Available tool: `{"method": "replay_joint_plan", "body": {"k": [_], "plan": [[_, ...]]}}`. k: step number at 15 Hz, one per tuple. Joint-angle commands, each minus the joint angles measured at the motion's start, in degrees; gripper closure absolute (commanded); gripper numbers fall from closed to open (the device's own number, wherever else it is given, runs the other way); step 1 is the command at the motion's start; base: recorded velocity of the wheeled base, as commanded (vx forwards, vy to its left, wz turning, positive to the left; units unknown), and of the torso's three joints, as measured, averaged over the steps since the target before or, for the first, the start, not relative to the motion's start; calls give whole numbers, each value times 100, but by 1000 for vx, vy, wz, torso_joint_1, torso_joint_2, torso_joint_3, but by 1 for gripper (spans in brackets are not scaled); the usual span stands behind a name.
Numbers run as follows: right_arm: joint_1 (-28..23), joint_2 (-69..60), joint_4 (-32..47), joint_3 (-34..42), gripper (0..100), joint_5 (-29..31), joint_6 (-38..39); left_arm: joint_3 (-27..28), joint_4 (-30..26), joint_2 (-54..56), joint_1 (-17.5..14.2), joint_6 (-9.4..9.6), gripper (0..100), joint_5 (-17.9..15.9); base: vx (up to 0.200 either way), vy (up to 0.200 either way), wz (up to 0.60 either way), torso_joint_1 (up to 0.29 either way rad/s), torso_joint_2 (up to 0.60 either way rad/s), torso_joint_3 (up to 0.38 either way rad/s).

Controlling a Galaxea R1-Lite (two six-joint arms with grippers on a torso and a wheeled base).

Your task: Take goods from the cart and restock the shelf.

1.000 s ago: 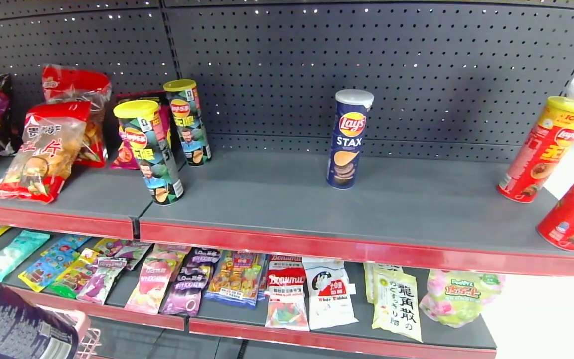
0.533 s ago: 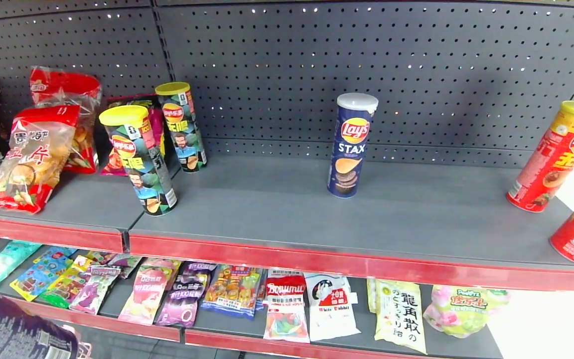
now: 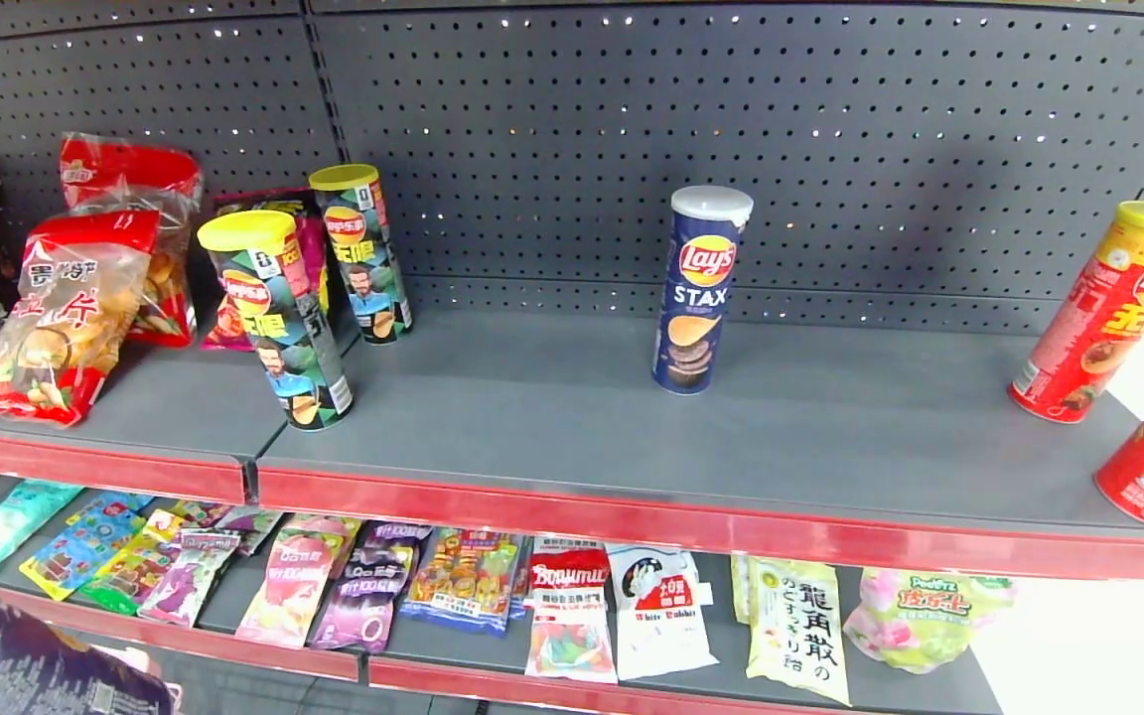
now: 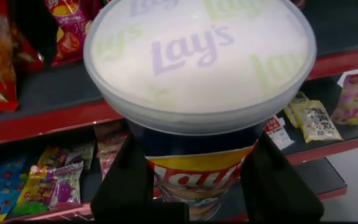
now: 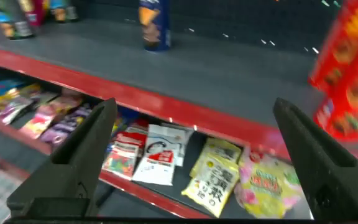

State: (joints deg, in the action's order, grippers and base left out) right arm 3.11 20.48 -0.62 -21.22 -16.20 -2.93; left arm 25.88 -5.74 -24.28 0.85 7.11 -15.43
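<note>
My left gripper (image 4: 201, 186) is shut on a dark blue chip can (image 4: 197, 81) with a white lid, one finger on each side of its body. That can shows as a dark shape (image 3: 26, 665) at the lower left corner of the head view, below the shelf (image 3: 572, 427). A matching blue can (image 3: 698, 288) stands upright mid-shelf near the pegboard. My right gripper (image 5: 194, 109) is open with nothing between its fingers, facing the shelf's red front edge (image 5: 185, 106).
Two yellow-lidded cans (image 3: 274, 318) and chip bags (image 3: 61, 313) fill the shelf's left part. Two red cans (image 3: 1098, 313) stand at its right end. Bare shelf lies on both sides of the blue can. Candy bags (image 3: 572, 606) line the lower shelf.
The head camera has shifted, so the whole shelf sits lower in the picture. The held can has sunk lower in the bottom left corner.
</note>
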Motion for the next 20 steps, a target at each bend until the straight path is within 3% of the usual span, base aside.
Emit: {"method": "replay_joint_plan", "body": {"k": [1,2,6,11,15,20], "plan": [[981,3164,-298,-1868,0,-744,-279,-4,-15,-112,-6,1,100,67,0,0,0,0,0,0],[1289,3893,-702,-2000,0,-744,-261,-4,-41,-129,-6,1,100,76,0,0,0,0,0,0],[1298,5853,-2425,-2299,0,-753,-270,-4,-41,-59,-6,-16,100,111,0,0,0,0,0,0],[1271,7260,-2548,-3318,0,-1122,-367,66,-41,-68,-15,-16,100,322,0,0,0,0,0,0],[902,8121,-2557,-4171,0,-1438,-613,57,-41,-24,-15,-16,100,330,0,0,0,15,-1,3],[946,8429,-2548,-4610,0,-1623,-613,66,-41,-33,-15,-8,100,366,0,0,0,0,0,0]]}}
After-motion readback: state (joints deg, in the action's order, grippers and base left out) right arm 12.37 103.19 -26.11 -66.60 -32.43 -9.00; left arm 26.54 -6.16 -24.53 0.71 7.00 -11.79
